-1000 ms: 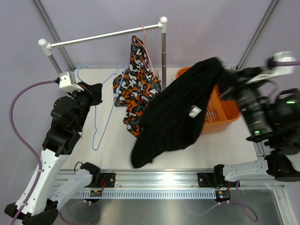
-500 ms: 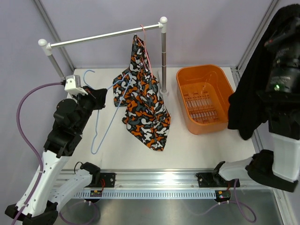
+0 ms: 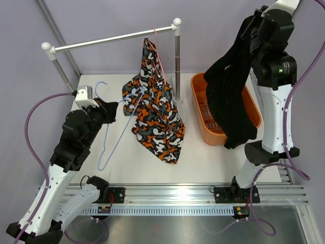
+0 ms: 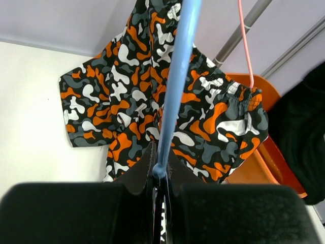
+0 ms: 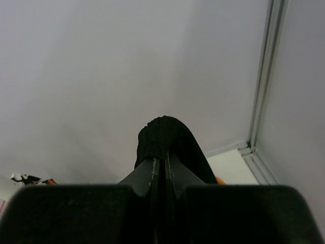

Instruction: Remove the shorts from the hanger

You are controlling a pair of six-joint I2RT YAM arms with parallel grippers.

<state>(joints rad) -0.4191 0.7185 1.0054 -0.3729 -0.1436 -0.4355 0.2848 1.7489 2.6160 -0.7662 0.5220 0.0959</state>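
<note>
The right gripper (image 5: pixel 161 161), clamped on the black shorts (image 3: pixel 228 96), dangles them lengthwise straight down over the orange basket (image 3: pixel 199 81), while the camouflage shorts (image 3: pixel 152 112) hang from the rail (image 3: pixel 111 38) at three o'clock of the left gripper (image 3: pixel 114 108), which is pinching a blue hanger (image 3: pixel 108 147).

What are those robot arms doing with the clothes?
The right hand holds the black shorts up high over the orange basket. The left hand pinches a bare blue hanger. The camouflage shorts hang from a pink hanger on the rail, not taken off yet.
</note>
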